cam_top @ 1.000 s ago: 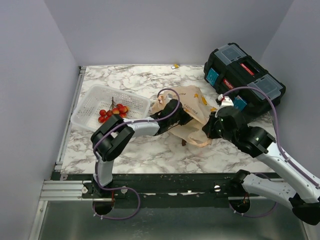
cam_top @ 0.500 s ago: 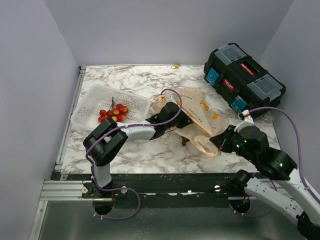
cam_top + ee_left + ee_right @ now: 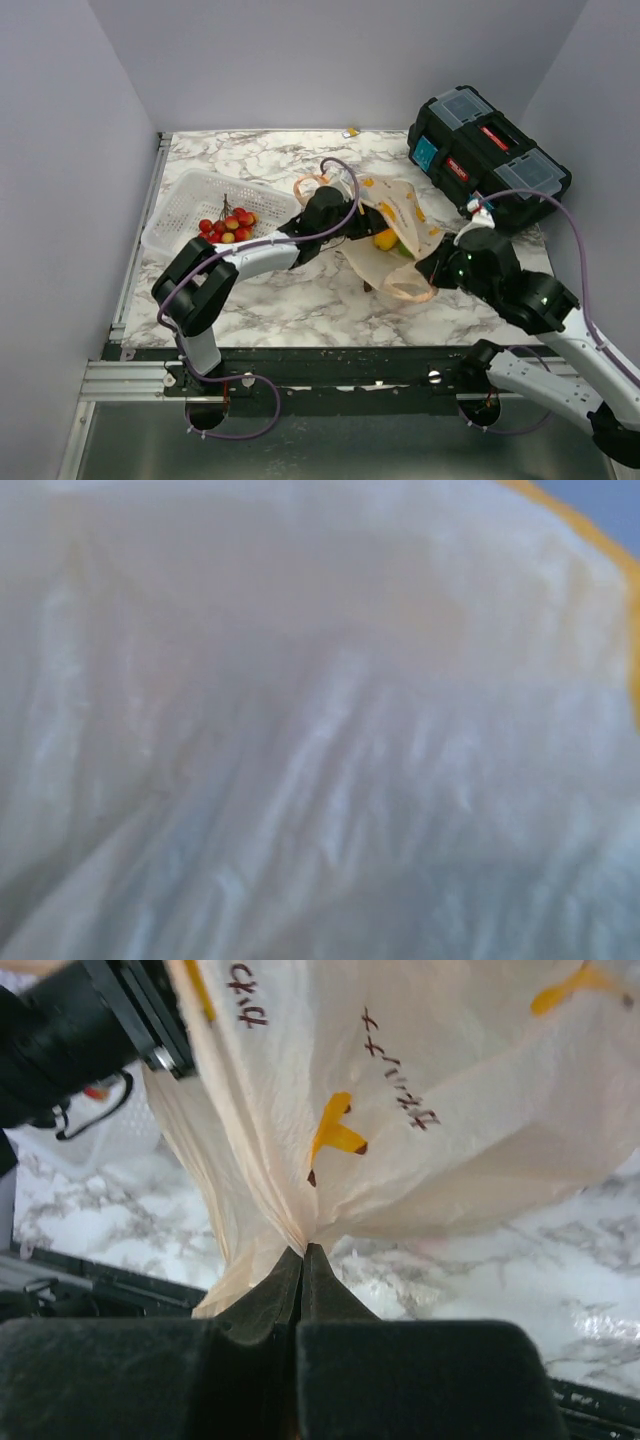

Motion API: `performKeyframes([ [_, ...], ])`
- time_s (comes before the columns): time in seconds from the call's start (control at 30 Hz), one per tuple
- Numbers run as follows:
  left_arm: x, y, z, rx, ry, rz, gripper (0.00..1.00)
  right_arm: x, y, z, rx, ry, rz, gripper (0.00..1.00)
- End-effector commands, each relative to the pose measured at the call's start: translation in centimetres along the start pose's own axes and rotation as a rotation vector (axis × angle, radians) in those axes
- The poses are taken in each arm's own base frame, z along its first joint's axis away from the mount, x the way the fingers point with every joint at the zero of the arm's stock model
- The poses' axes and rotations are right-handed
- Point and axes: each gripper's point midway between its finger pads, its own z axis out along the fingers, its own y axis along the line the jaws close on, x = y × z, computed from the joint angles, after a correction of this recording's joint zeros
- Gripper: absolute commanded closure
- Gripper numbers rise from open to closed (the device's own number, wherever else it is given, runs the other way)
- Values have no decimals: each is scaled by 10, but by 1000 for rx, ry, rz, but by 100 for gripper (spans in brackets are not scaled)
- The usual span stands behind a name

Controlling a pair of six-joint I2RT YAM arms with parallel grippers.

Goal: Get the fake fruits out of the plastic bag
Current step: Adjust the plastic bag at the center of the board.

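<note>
The plastic bag (image 3: pixel 405 212) lies mid-table, peach with yellow prints, its mouth held open. Inside it show two of the fake fruits: a yellow one (image 3: pixel 384 240) and a green one (image 3: pixel 401 249). My left gripper (image 3: pixel 346 222) reaches into the bag's left side, its fingers hidden by the film. The left wrist view holds only blurred bag film (image 3: pixel 320 730). My right gripper (image 3: pixel 433 270) is shut on a bunched fold of the bag (image 3: pixel 450 1080) at its near right edge, and the fingertips (image 3: pixel 303 1252) pinch the film well above the marble.
A white mesh basket (image 3: pixel 190 205) with a bunch of red and yellow berries (image 3: pixel 228 225) stands at the left. A black toolbox (image 3: pixel 488 150) fills the back right corner. A small yellow item (image 3: pixel 351 132) lies at the far edge.
The right gripper still holds its fold of the bag, and the mouth has opened. The left gripper has moved up inside the bag. Yellow and green fruits now show.
</note>
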Motion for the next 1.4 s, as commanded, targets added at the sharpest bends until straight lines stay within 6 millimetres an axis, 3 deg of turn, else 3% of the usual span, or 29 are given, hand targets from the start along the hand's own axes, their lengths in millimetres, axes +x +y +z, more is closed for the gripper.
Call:
performKeyframes([
  [0.0, -31, -43, -3, 62, 53, 166, 43, -90, 23, -18, 59, -249, -99, 99],
  [0.1, -47, -43, 2, 38, 81, 204, 43, -131, 44, -17, 95, -302, -216, 99],
  [0.23, -78, -52, -2, 21, 57, 259, 43, -178, 95, -26, -4, -355, -326, 99],
  [0.33, -96, -62, -9, 14, 50, 301, 43, -199, 125, -22, -50, -348, -394, 99],
  [0.43, -110, -79, -24, 17, 16, 341, 43, -217, 157, -31, -147, -356, -440, 99],
  [0.5, -116, -87, -37, 9, -8, 361, 43, -218, 176, -35, -222, -335, -474, 99],
  [0.6, -119, -92, -60, -7, -37, 381, 43, -199, 198, -30, -344, -224, -526, 99],
  [0.7, -114, -88, -83, -28, -62, 393, 43, -156, 206, -20, -473, -75, -537, 99],
  [0.83, -101, -78, -111, -46, -75, 399, 42, -92, 194, -11, -600, 81, -509, 99],
  [0.93, -88, -69, -125, -51, -58, 396, 42, -53, 188, -20, -716, 180, -485, 99],
  [1.03, -74, -57, -136, -71, -30, 396, 42, -20, 170, -23, -734, 273, -462, 99],
  [1.2, -44, -38, -155, -63, -3, 377, 42, 23, 139, -26, -715, 379, -399, 99],
  [1.37, -15, -32, -175, 1, -20, 390, 43, 37, 143, -26, -773, 382, -287, 99],
])
